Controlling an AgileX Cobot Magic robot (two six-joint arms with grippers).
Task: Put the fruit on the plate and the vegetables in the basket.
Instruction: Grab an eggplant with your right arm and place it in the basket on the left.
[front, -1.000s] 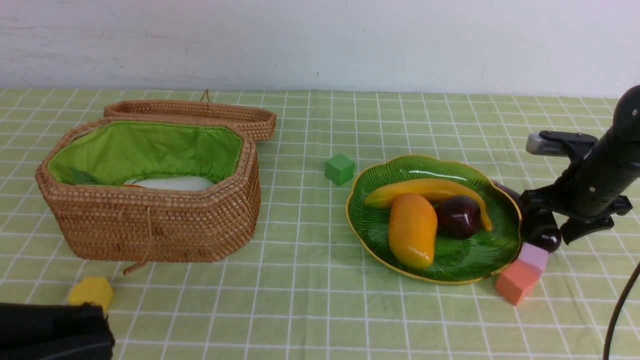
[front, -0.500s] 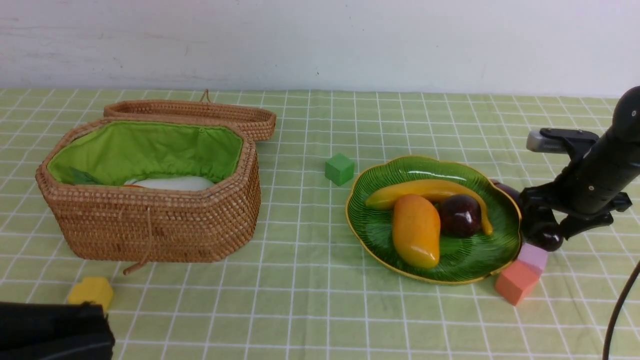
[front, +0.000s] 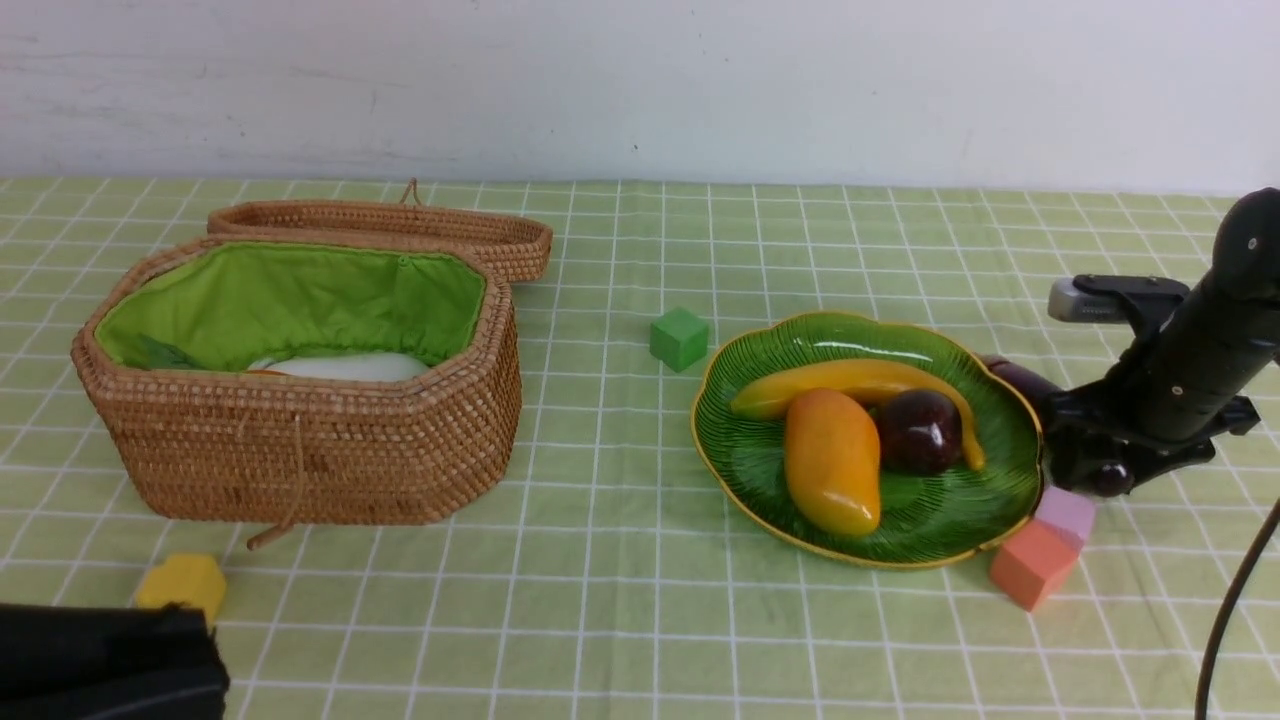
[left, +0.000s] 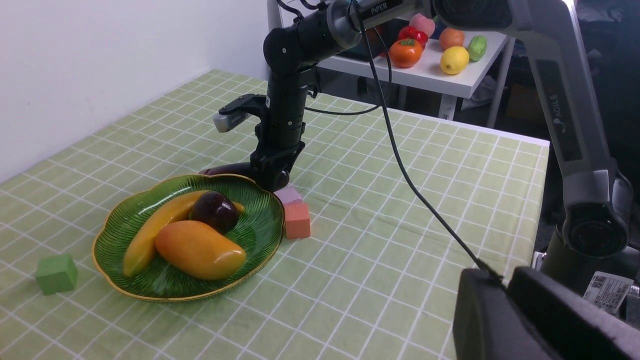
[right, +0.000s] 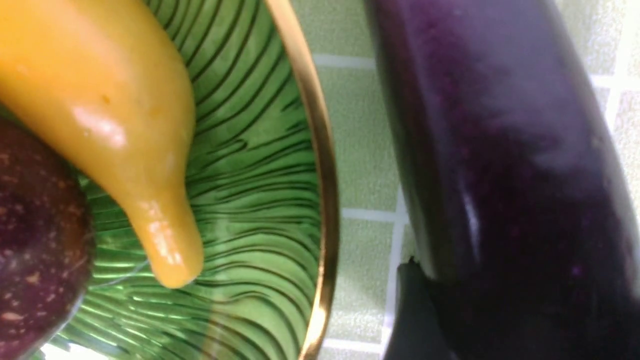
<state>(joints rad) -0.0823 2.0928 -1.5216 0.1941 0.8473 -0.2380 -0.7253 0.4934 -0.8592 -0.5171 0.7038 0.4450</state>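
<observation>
Front view: the eggplant (front: 1022, 381) lies on the counter (front: 620, 610) just beside the plate (front: 745, 465), where banana (front: 850, 380), mango (front: 832, 462) and mangosteen (front: 918, 432) sit. The right hand (front: 1085, 462) is down around it; whether it grips I cannot tell. The radish (front: 340, 366) lies in the basket (front: 300, 450).

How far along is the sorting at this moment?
Done: banana, mango and mangosteen lie on the plate; a white radish shows in the basket. In hand: the right gripper is down at the eggplant beside the plate. Left: getting the eggplant into the basket.
</observation>
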